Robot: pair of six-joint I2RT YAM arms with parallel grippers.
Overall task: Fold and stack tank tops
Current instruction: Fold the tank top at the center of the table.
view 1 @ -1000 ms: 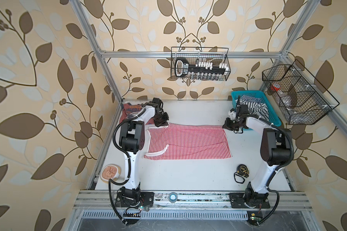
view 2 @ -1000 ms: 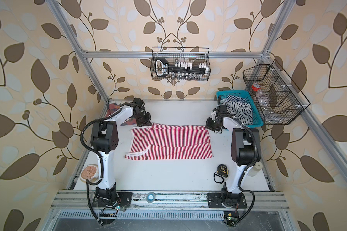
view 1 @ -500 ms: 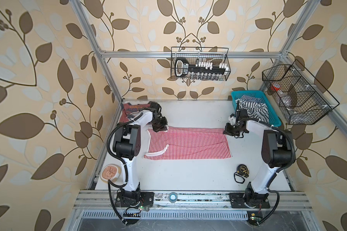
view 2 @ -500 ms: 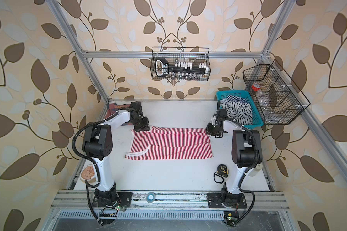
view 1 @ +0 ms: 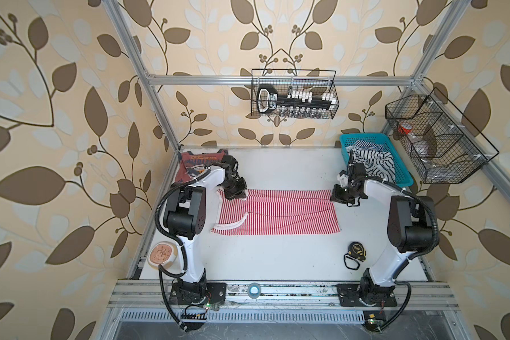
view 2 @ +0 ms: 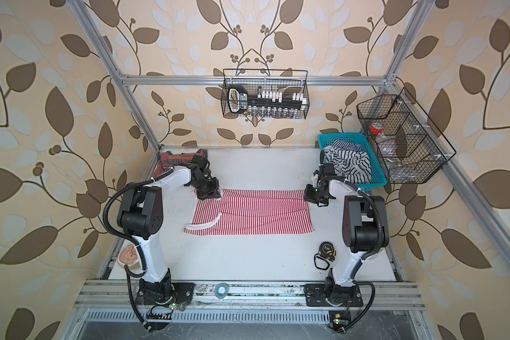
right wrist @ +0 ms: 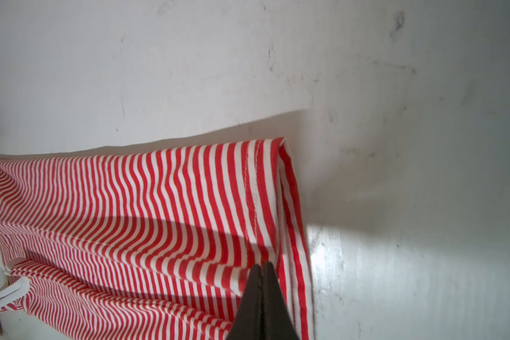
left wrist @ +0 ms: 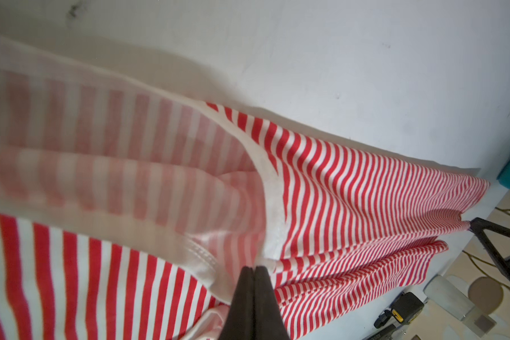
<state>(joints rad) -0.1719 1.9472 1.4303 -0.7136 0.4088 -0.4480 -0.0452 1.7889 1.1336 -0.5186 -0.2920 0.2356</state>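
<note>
The red-and-white striped tank top [view 1: 277, 213] [view 2: 251, 213] lies spread across the middle of the white table. My left gripper [view 1: 236, 194] [view 2: 208, 194] is shut on its white-trimmed strap end at the far left corner; the left wrist view shows the closed tips [left wrist: 254, 268] pinching that trim. My right gripper [view 1: 337, 195] [view 2: 309, 195] is shut on the far right hem corner, with its tips [right wrist: 262, 263] closed on striped cloth [right wrist: 159, 206]. The far edge is held slightly off the table. The dusty red tank top [view 1: 195, 164] [view 2: 174, 160] lies at the far left corner, partly hidden by my left arm.
A teal basket [view 1: 365, 137] at the far right holds black-and-white striped cloth [view 1: 371, 160]. A tape measure [view 1: 357, 250] lies near my right arm's base. A round pink object [view 1: 161, 254] sits on the table near its front left corner. Wire baskets [view 1: 293, 94] [view 1: 436, 141] hang on the walls.
Both grippers have come toward the front of the table, bringing the far edge of the striped tank top with them. Both have stayed shut.
</note>
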